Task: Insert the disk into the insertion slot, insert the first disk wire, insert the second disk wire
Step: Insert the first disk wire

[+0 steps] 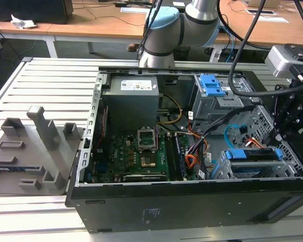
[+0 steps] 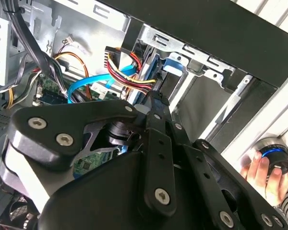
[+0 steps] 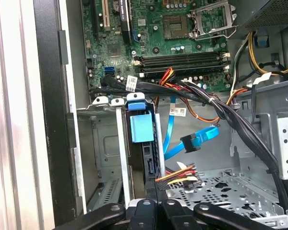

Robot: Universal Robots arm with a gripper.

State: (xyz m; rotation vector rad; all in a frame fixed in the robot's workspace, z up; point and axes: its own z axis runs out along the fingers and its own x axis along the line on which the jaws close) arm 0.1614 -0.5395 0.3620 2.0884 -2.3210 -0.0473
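Step in hand, by judgement — first wire. Disk seated in slot. Gripper: fingers pressed near together, still closing near the red-yellow first wire at the disk's edge. Light-blue second wire loose nearby. Seating the plug calls for a square push.

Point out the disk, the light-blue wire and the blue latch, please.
the disk (image 3: 142, 128): first wrist view, blue carrier tab.
the light-blue wire (image 3: 189, 143): first wrist view, dark plug.
the blue latch (image 1: 211, 84): exterior view, its middle.
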